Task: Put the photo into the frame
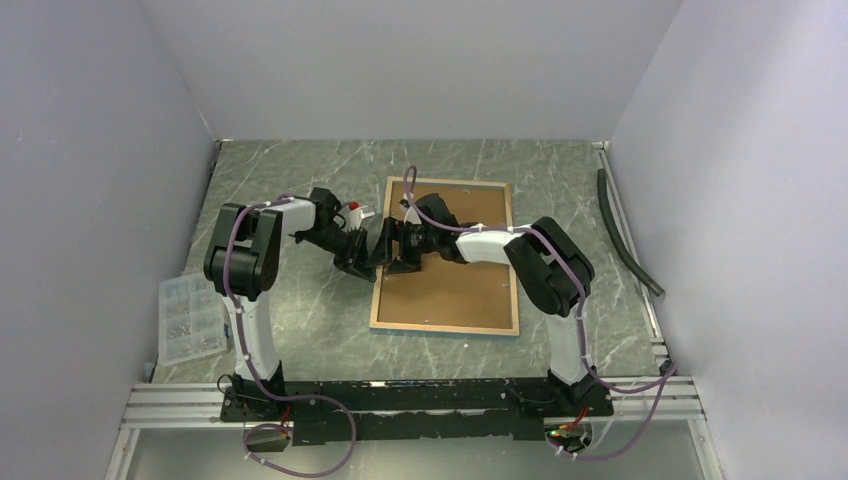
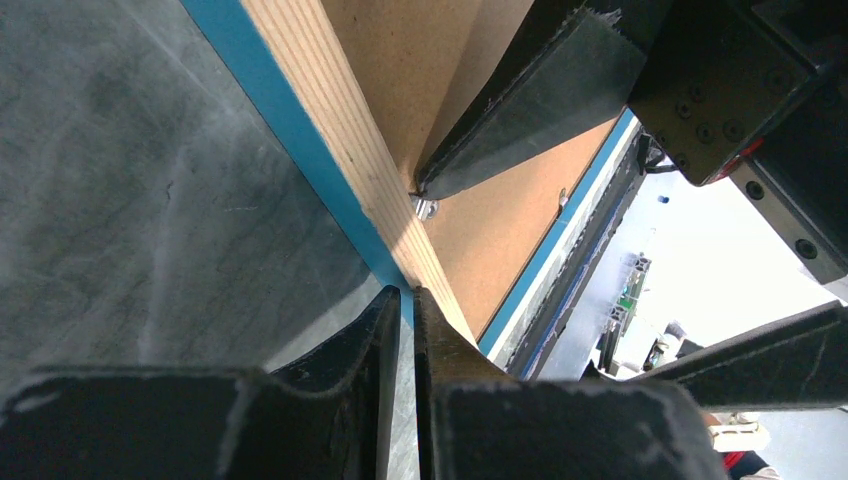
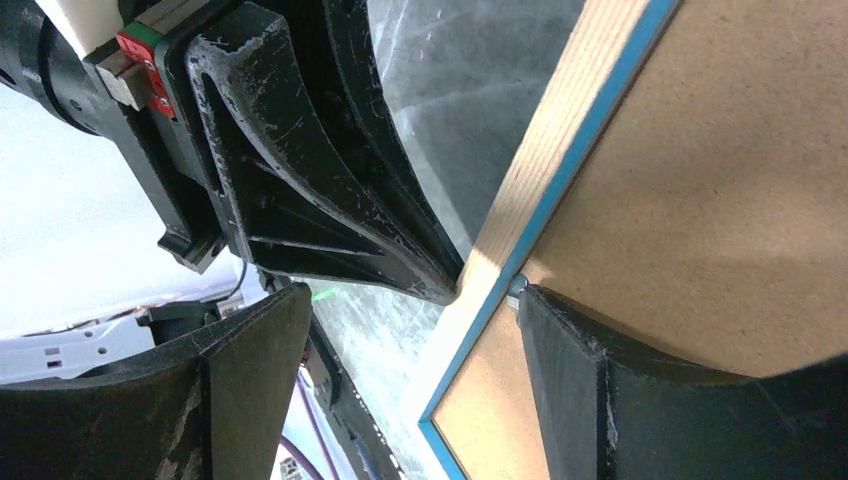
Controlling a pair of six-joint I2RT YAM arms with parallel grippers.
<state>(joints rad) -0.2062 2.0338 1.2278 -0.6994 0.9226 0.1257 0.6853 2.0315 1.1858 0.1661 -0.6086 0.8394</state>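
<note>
You are at the closing step: the frame (image 1: 445, 328) lies face down mid-worktop, the backing panel (image 1: 460, 290) seated in it. No view shows the photo. Your left gripper (image 2: 405, 300), nearly closed on nothing visible, braces the frame's left rail. Your right gripper (image 3: 408, 292) straddles that rail wide open, one finger at a metal clip (image 3: 515, 285). Next, squeeze the clip into the rail. The parts box (image 1: 190, 318) at the left edge holds small hardware.

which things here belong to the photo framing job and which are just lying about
Job: frame, brown backing panel in it, left tool and right tool at its rim.
Lying about: clear parts box, black hose by the right wall.
</note>
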